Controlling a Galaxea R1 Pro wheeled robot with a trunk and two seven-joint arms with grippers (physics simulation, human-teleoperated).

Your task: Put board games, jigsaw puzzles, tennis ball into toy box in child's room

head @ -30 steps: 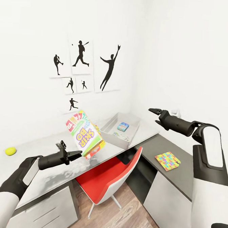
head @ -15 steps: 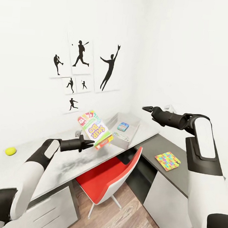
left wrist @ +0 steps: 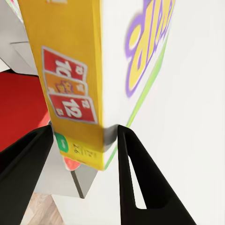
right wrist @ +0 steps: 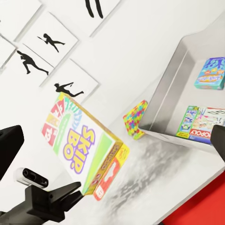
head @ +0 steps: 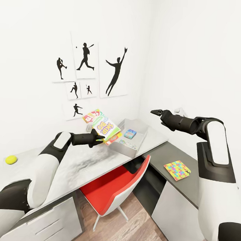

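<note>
A yellow-green-red Skip-Bo board game [head: 103, 126] hangs tilted in the air just left of the toy box [head: 142, 136], with my left gripper [head: 98, 137] shut on its lower corner. The left wrist view shows that box [left wrist: 70, 70] clamped between both fingers [left wrist: 136, 173]. The grey toy box [right wrist: 165, 101] holds a blue game box [right wrist: 210, 72] and a pale Monopoly box [right wrist: 199, 123]. One jigsaw puzzle [right wrist: 135, 119] leans against its outer wall, another [head: 177, 170] lies on the dark desk section. The tennis ball [head: 11, 159] rests at the table's far left. My right gripper [head: 155, 112] hovers open above the toy box.
A red-seated chair [head: 113, 190] is tucked under the table [head: 74, 167] in front of the toy box. White drawers [head: 45, 225] sit below the desk at left. Silhouette posters [head: 84, 71] hang on the wall behind. The room's corner is right behind the toy box.
My left arm has stretched forward and to the right, carrying the Skip-Bo box toward the toy box and tipping it flatter. The right gripper drifted slightly left and up.
</note>
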